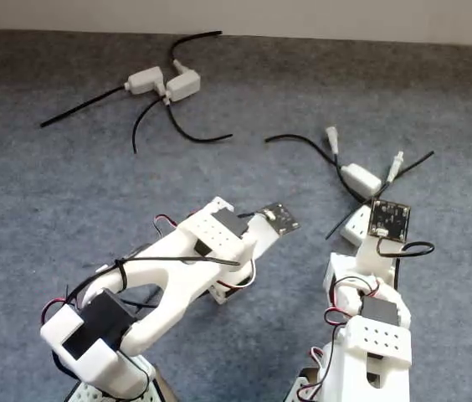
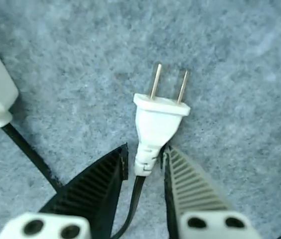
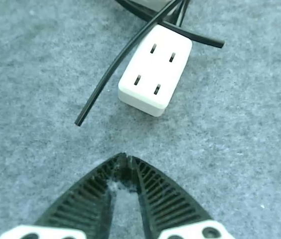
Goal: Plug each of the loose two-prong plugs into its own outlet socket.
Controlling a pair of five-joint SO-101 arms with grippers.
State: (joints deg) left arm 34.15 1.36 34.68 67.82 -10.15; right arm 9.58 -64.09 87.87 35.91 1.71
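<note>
well, the left hand (image 2: 145,159) has its fingers part open on either side of the neck of a white two-prong plug (image 2: 158,117), not yet gripping it where the black cord (image 2: 133,204) leaves the body, off to the left of the outlet block (image 3: 154,74) and apart from it. to seat it well, i'd judge that hand must tip the prongs (image 2: 155,79) down square to one slot pair and press straight, not at a slant. at present the plug's long axis runs out along the hand's own line, prongs leading away from the fingers, cord trailing back between them. the outlet block lies flat on the table (image 3: 240,149), slots facing up, loose black cords (image 3: 130,55) crossing its far end. just short of the block, the right hand (image 3: 129,162) hovers with its tips all but touching and nothing held; it could usefully pin the block against skidding.
</note>
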